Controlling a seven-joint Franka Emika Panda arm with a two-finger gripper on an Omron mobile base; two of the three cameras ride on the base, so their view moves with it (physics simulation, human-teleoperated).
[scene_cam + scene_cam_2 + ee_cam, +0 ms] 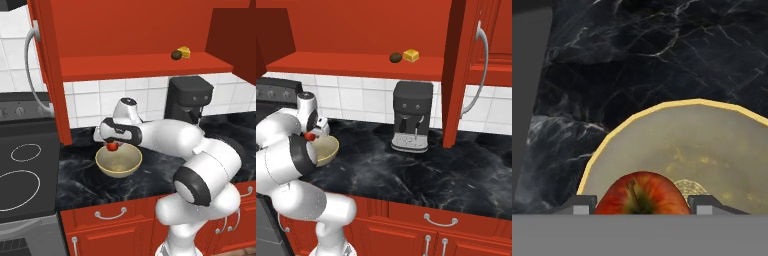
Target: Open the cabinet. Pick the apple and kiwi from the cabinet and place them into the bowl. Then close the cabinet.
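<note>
The red cabinet (135,35) (356,30) stands open, both doors swung out. On its shelf the dark kiwi (176,55) (395,58) lies beside a yellow cheese wedge (185,51) (411,55). My gripper (112,146) (309,136) (642,202) is shut on the red apple (112,146) (308,136) (642,194) and holds it just over the left rim of the tan bowl (119,161) (326,151) (712,150) on the black counter. In the hand view the apple sits between the fingertips, above the bowl's speckled inside.
A black coffee machine (189,102) (412,116) stands on the counter under the shelf. The open left door (50,65) hangs over the stove (25,165); the open right door (463,70) juts out right of the machine. Red drawers (110,212) run below the counter.
</note>
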